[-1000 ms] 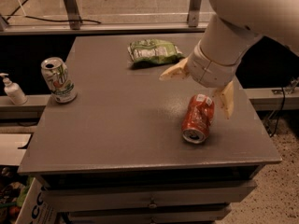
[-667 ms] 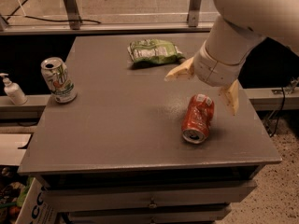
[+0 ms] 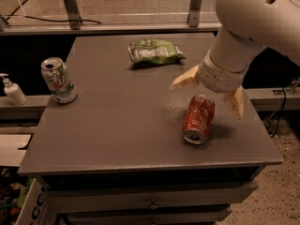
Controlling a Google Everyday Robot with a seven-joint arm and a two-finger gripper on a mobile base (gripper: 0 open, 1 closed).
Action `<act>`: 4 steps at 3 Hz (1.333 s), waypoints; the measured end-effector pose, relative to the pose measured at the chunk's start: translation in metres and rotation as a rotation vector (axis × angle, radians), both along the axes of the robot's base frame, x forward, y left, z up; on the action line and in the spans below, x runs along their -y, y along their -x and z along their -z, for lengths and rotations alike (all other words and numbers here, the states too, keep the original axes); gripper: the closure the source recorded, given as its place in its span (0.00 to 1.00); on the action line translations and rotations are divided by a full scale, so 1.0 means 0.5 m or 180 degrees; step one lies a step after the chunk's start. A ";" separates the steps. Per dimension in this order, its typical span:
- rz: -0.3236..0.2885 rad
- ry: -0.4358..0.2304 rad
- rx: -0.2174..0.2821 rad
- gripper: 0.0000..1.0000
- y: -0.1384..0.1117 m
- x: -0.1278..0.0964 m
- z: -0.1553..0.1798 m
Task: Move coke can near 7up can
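Lying sideways on desk [image 3: 117, 125], coke can [image 3: 198, 118] sits beneath wide-open, empty jaws, likely awaiting grasp. 7up can [image 3: 58, 80]: upright, well left of jaws.

Red coke can [image 3: 198, 118], green-and-white 7up can [image 3: 58, 80], grey table [image 3: 117, 121]
The coke can is red-orange with a silver end. The 7up can is white and green with a red mark and a silver top. The bag [image 3: 154, 53] is green and white. The bottle [image 3: 13, 92] is white. The gripper [image 3: 206, 98], just over the coke can with its fingers spread wide, is tan on a white arm [image 3: 248, 22].
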State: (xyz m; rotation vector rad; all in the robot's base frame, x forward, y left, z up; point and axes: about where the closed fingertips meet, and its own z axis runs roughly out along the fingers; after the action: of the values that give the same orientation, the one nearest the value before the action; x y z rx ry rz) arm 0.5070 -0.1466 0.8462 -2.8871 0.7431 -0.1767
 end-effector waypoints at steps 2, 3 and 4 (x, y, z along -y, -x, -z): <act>-0.0045 0.0013 -0.0151 0.41 0.023 0.002 0.047; -0.0010 0.0015 -0.0149 0.64 0.021 -0.013 0.045; 0.0126 0.0013 -0.0106 0.88 0.013 -0.053 0.033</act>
State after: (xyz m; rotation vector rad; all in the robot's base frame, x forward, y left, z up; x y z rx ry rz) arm 0.5003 -0.1201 0.8299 -2.8872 0.8067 -0.1354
